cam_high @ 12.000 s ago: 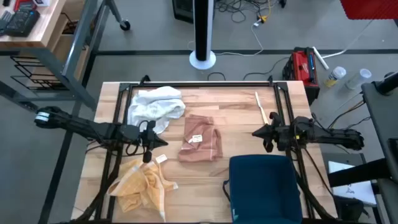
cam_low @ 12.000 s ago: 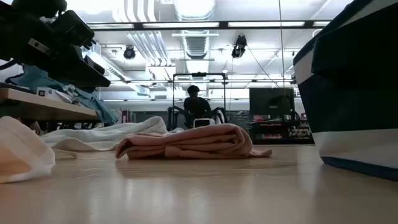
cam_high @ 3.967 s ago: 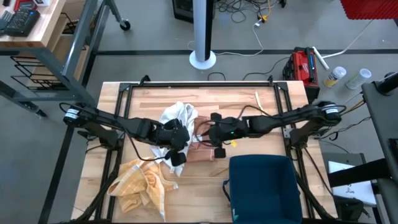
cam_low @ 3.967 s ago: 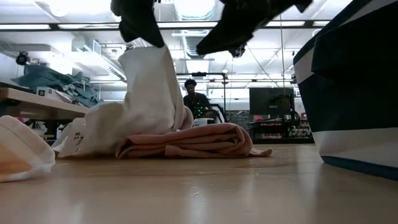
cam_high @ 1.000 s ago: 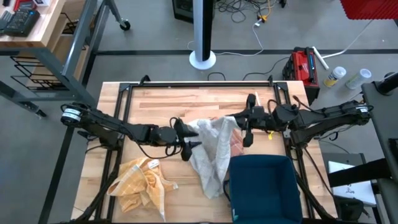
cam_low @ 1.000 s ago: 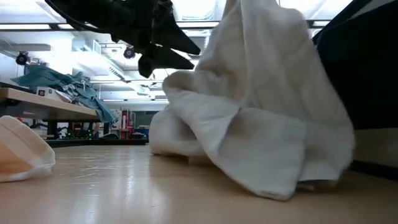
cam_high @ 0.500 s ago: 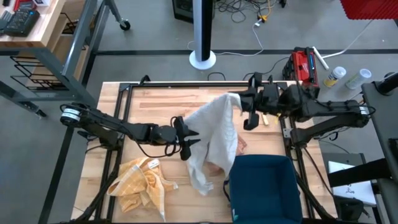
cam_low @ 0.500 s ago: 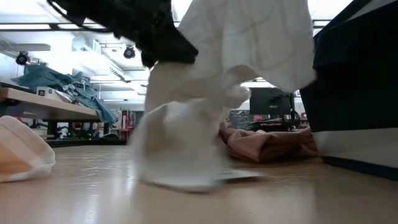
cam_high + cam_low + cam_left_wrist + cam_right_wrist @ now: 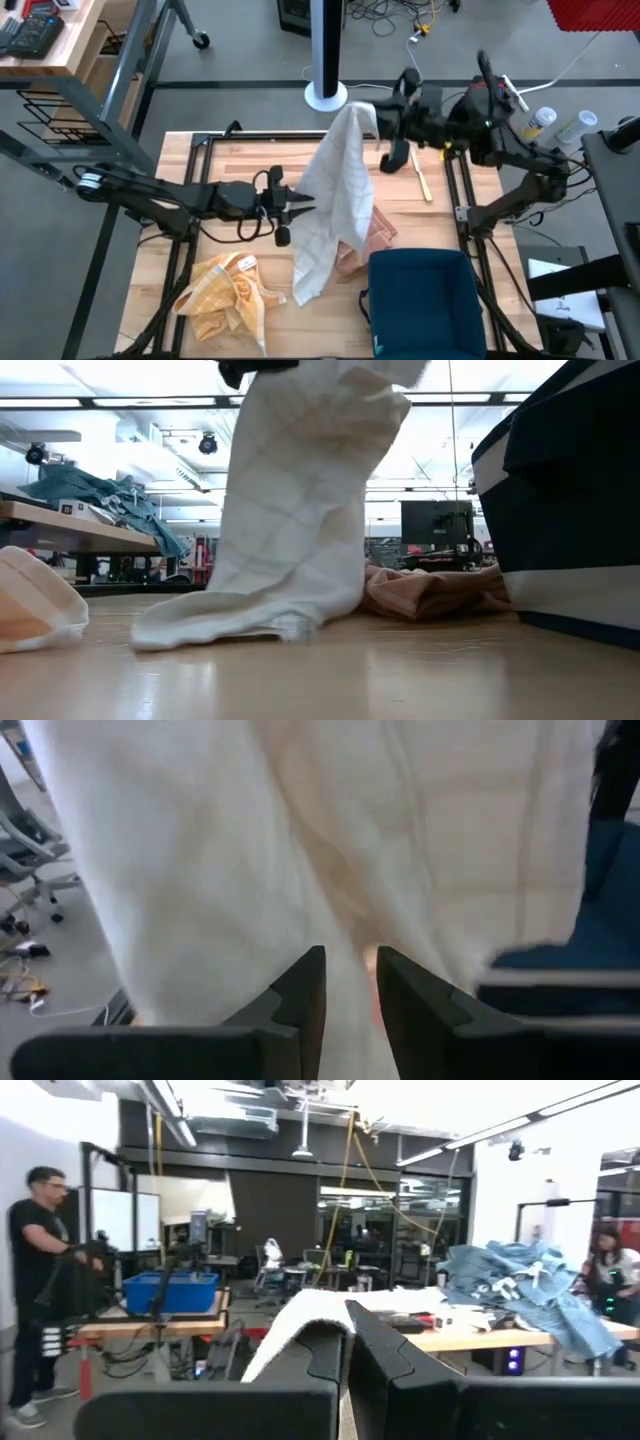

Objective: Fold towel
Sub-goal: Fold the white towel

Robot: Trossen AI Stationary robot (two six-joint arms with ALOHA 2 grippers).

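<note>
A white towel (image 9: 335, 200) hangs from my right gripper (image 9: 372, 118), which is shut on its top end high over the table's far edge. The towel's lower end (image 9: 200, 625) rests on the wood near the table's middle. My left gripper (image 9: 303, 207) comes level from the left at the towel's left edge, halfway down. In the left wrist view its fingers (image 9: 300, 985) stand close together with white cloth at their tips. A folded pink towel (image 9: 378, 232) lies behind the white one. My left gripper is part open at the white towel's left edge (image 9: 345, 935), not yet holding it, coming level from the table's left. The cloth hangs past the fingers. My right gripper pinches the towel's top end (image 9: 300, 1325), which drapes over its shut fingers. The towel hangs below, with its lower end on the table.
A crumpled yellow cloth (image 9: 225, 295) lies at the near left. A dark blue bin (image 9: 425, 300) stands at the near right. A thin wooden stick (image 9: 420, 175) lies at the far right. People stand in the room beyond the table.
My right gripper has gone up and toward the far edge with the towel's top end, drawing the towel out long; its lower end has dragged toward the left and stays on the table. My left gripper has risen, rolled and opened its fingers a little at the towel's left edge.
</note>
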